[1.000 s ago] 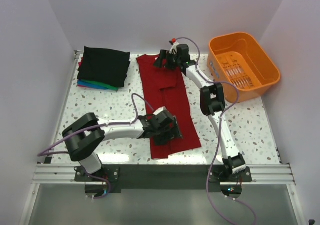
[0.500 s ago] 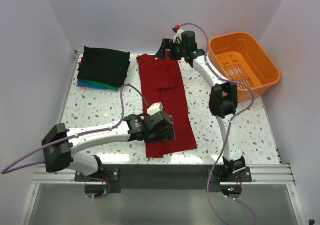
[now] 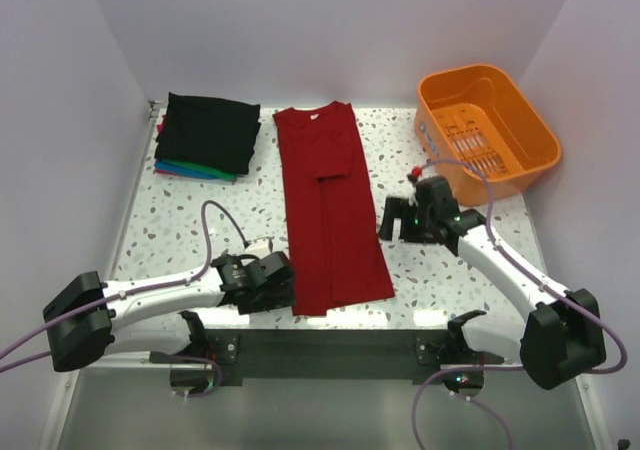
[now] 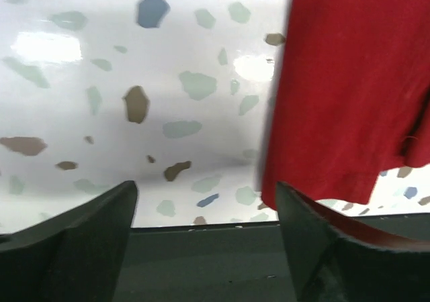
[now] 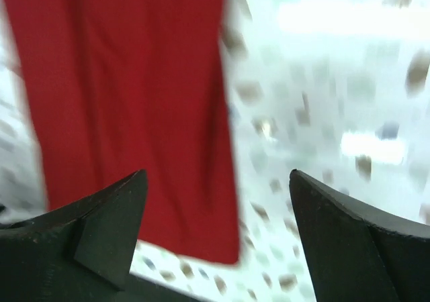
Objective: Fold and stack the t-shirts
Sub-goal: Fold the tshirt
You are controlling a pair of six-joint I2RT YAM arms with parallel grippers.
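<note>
The dark red t-shirt (image 3: 330, 210) lies between my two grippers, and neither has hold of it. The left gripper (image 3: 275, 282) is low beside the near-left corner of the hem, fingers spread with nothing but table (image 4: 101, 80) between them in its wrist view. The right gripper (image 3: 395, 218) is just off the shirt's right edge, about mid-length, jaws equally wide and empty.

The shirt itself is a long narrow strip, collar at the far end and hem near me, with its sides turned in lengthwise. I judge the crosswise fold comes next. To do it well I'd bring each gripper to a near corner and pinch through every layer, not just the top flap. Then I'd lift low and carry the hem toward the collar, keeping the two edges level so the tucked sides don't spill.

The folded stack (image 3: 205, 135) waits far left, black on top. The orange basket (image 3: 487, 130) sits far right.
</note>
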